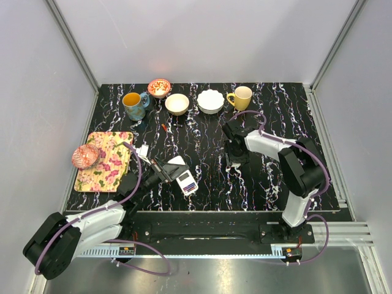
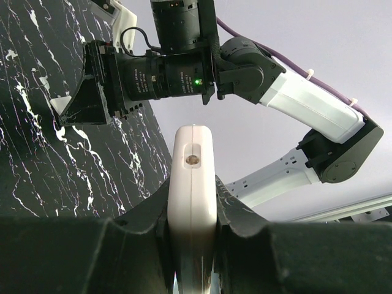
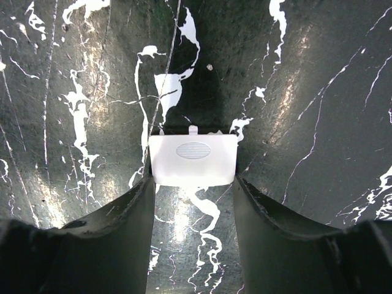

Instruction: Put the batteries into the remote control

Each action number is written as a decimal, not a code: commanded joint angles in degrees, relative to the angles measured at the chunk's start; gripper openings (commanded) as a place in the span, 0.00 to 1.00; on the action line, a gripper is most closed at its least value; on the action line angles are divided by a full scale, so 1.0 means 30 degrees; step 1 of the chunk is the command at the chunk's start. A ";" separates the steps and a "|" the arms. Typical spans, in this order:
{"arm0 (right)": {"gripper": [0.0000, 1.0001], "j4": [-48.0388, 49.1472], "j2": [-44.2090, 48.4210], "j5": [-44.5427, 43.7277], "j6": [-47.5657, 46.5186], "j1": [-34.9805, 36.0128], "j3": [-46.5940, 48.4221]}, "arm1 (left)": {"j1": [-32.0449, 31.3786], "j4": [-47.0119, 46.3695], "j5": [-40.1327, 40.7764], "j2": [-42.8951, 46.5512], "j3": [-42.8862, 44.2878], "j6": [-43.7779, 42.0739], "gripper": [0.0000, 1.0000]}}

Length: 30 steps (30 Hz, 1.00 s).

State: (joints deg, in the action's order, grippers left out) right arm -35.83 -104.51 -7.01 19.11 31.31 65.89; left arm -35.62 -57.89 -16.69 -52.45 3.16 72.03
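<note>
— Where are you in the job?
— Your left hand (image 2: 192,215) clamps the remote control (image 2: 192,177) on edge, front left. Your right hand (image 3: 193,184) straddles the loose battery cover (image 3: 193,156) on the surface (image 3: 306,92), grip unclear. Next, you fit the cover.

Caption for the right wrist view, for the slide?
Right end effector straddling a white battery cover lying on the black marble table, one fingertip at each side.

Remote control (image 2: 192,184) white; table (image 1: 208,144) black, white-veined; tray (image 1: 114,164) pink-yellow floral.
</note>
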 commanded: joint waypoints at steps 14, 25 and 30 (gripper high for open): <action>0.00 -0.6539 0.7351 -0.0244 0.0396 0.3036 0.0799 | -0.0081 -0.3230 0.0611 -0.3490 0.2078 0.0188 0.00; 0.00 -1.0202 0.9554 0.0285 0.0631 0.8047 0.5252 | -0.0901 -0.9766 0.2629 -1.0551 0.3868 0.2123 0.00; 0.00 -1.0847 0.8237 0.0167 0.0279 0.8372 0.6774 | -0.1194 -1.0438 0.3802 -1.1840 0.4659 0.2912 0.00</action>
State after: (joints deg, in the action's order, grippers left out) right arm -64.95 -76.97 -6.35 20.40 56.01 81.89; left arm -38.61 -70.26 -10.50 -85.93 13.80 77.82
